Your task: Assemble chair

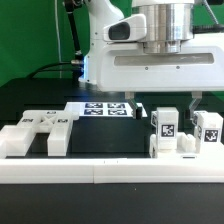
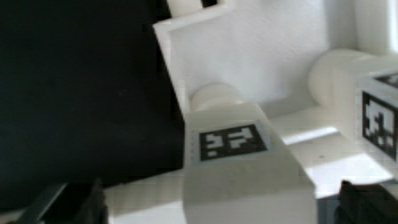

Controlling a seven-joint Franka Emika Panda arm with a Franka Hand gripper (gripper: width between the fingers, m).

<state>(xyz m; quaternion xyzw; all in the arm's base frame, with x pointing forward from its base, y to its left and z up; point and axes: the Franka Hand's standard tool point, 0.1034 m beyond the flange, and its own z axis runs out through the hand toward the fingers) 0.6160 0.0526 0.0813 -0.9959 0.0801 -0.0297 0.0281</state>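
Seen from the exterior view, the hand [image 1: 167, 104] hangs with its fingers spread wide above a tagged block [image 1: 165, 125] on the exterior view's right. A second tagged block [image 1: 210, 128] stands just beside it, further right. A notched piece [image 1: 38, 132] lies well apart on the left, with bare black surface [image 1: 110, 135] between them. The marker board [image 1: 105, 108] lies farther back, and a white rail [image 1: 110, 168] bounds the near edge. The wrist view shows a rounded tagged bar [image 2: 228, 140] against a white slab [image 2: 249, 55], lying between the fingers [image 2: 63, 205], which grip nothing.
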